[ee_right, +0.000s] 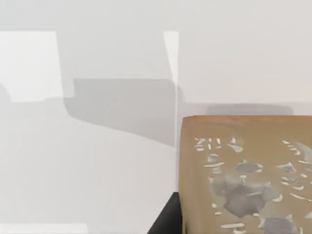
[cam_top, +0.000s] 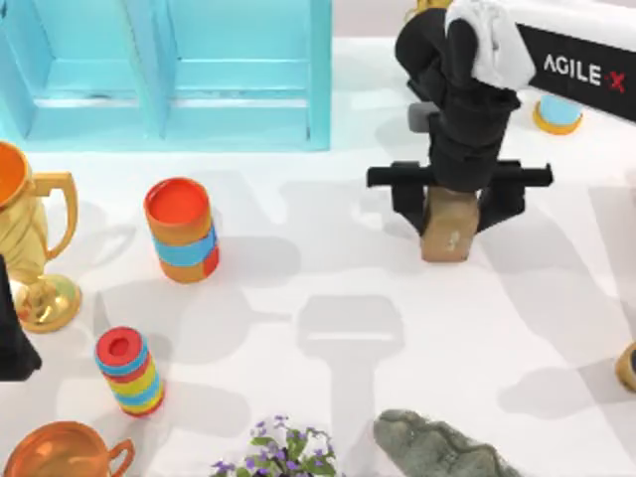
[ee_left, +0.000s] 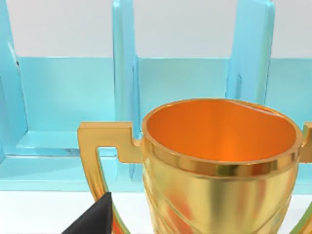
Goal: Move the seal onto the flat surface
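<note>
The right gripper (cam_top: 452, 204) is clamped on the small tan-brown boxy seal (cam_top: 448, 227), one black finger on each side of it, over the broad white tabletop (cam_top: 328, 288) toward its right half, in front of the light blue shelf unit (cam_top: 169, 75). The left arm sits parked at the left edge beside a shiny gold trophy cup (ee_left: 219, 165).

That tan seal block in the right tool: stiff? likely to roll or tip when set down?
Likely rigid: the seal keeps its boxy shape between the right tool fingers. It is unlikely to roll, having flat faces. Tipping seems a small risk; it looks taller than wide above the tabletop.
</note>
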